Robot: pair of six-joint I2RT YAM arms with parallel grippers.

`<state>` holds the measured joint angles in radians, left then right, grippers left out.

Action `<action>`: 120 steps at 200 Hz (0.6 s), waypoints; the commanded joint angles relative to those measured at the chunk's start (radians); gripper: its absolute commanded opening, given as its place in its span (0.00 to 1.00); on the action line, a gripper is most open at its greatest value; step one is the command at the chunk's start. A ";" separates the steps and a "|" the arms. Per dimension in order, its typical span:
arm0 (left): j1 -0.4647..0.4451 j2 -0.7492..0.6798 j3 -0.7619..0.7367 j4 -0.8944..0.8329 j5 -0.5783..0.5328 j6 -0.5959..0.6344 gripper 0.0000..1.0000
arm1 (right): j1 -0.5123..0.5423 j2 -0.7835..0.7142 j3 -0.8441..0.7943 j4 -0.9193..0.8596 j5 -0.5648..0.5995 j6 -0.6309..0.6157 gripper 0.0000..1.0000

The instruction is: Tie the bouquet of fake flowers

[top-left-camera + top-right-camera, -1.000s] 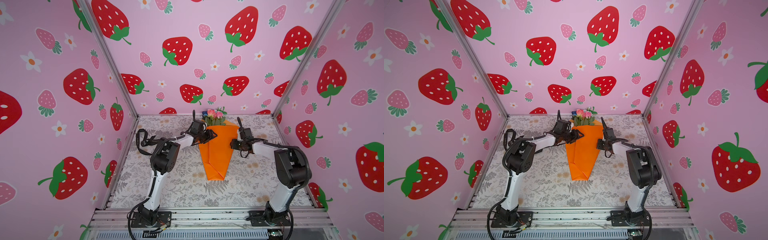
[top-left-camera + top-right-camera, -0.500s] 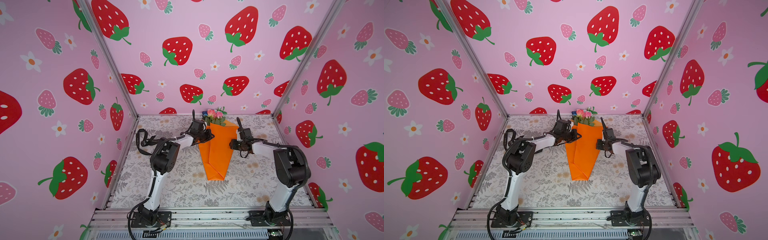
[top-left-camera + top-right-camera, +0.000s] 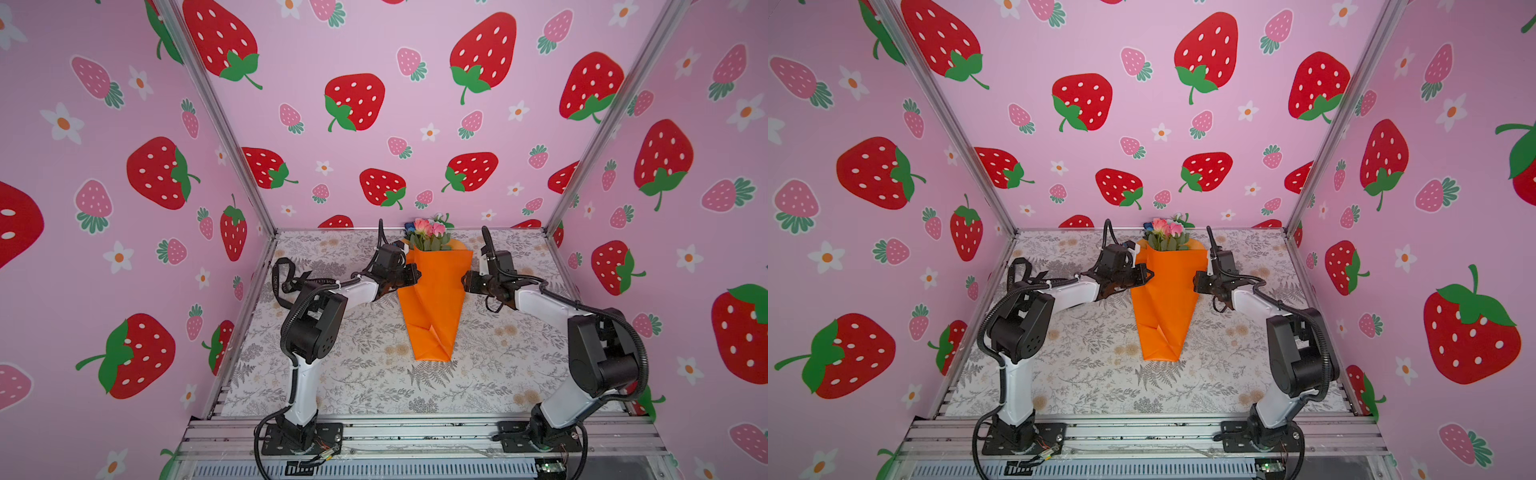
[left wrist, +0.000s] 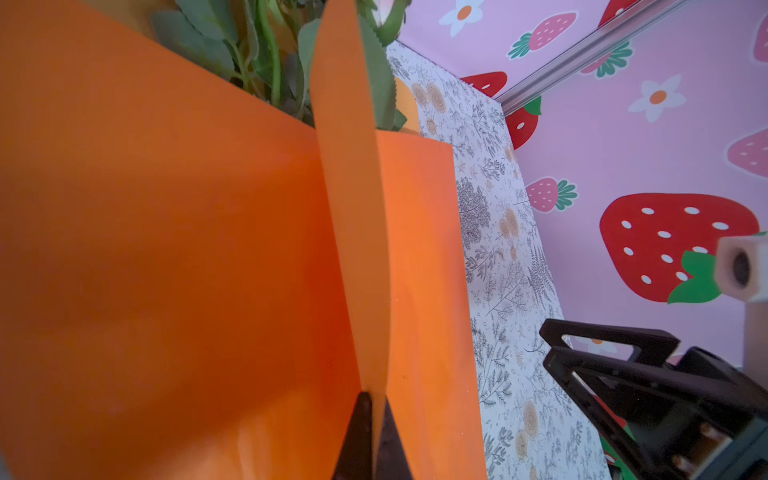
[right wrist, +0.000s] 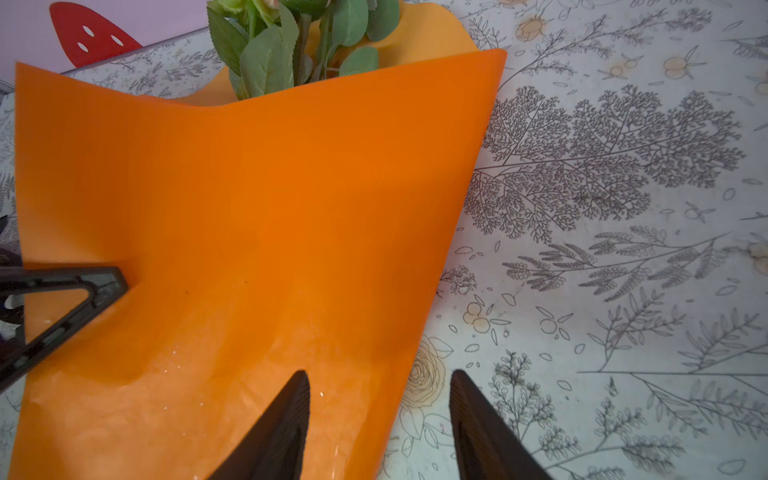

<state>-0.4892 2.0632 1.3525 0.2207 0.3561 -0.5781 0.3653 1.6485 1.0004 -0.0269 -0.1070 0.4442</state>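
The bouquet of fake flowers [image 3: 428, 237] lies on the desk [image 3: 374, 374] towards the back, midway between the two arms. Its blooms point at the rear wall, and its orange paper [image 3: 436, 299] wrap narrows to a folded tip nearer the front.

The left hand [image 4: 372, 419] is closed on a raised ridge of the paper and pinches only the sheet. The right hand [image 5: 380, 415] is open. One finger is over the paper and the other over the bare desk, with the paper's edge between them.

The bundle looks very light. The paper seems thin and smooth, springy enough to hold a fold but quick to crease, and probably slippery between hard fingers. Pulling on the sheet alone may slide the wrap off the stems. The better hold is likely the narrow waist of the cone below the leaves [image 5: 286, 54], where the paper and stems can be squeezed together.

The lower stems are hidden inside the wrap, so how they lie there is unknown. Both wrist views cut off the blooms. A black ribbon [image 3: 279, 279] with pale lettering loops beside the left arm; where its ends run cannot be made out. It is also unclear whether the right fingers touch the paper.
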 commanded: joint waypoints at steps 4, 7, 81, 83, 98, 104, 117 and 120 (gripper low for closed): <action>-0.005 -0.015 -0.006 0.006 -0.049 0.121 0.00 | -0.002 -0.049 -0.048 -0.012 -0.047 0.001 0.57; -0.005 -0.015 -0.004 0.000 -0.052 0.132 0.00 | -0.002 -0.051 -0.053 -0.010 -0.052 0.002 0.56; -0.004 -0.043 -0.042 -0.059 -0.212 0.270 0.00 | 0.004 -0.123 -0.157 0.007 -0.119 0.014 0.49; -0.005 -0.043 -0.044 -0.059 -0.213 0.269 0.00 | 0.004 -0.124 -0.159 0.008 -0.121 0.014 0.49; -0.005 -0.047 -0.067 -0.041 -0.242 0.258 0.00 | 0.013 -0.135 -0.174 0.012 -0.124 0.017 0.48; -0.004 -0.048 -0.076 -0.033 -0.245 0.253 0.00 | 0.016 -0.137 -0.180 0.015 -0.126 0.020 0.48; -0.005 -0.050 -0.092 -0.023 -0.264 0.242 0.00 | 0.027 -0.146 -0.191 0.021 -0.135 0.025 0.47; -0.005 -0.051 -0.094 -0.021 -0.267 0.240 0.00 | 0.029 -0.147 -0.194 0.023 -0.138 0.024 0.47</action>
<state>-0.4892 2.0411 1.2835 0.1905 0.1520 -0.3477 0.3763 1.5360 0.8310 -0.0223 -0.2146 0.4561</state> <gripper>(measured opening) 0.043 0.475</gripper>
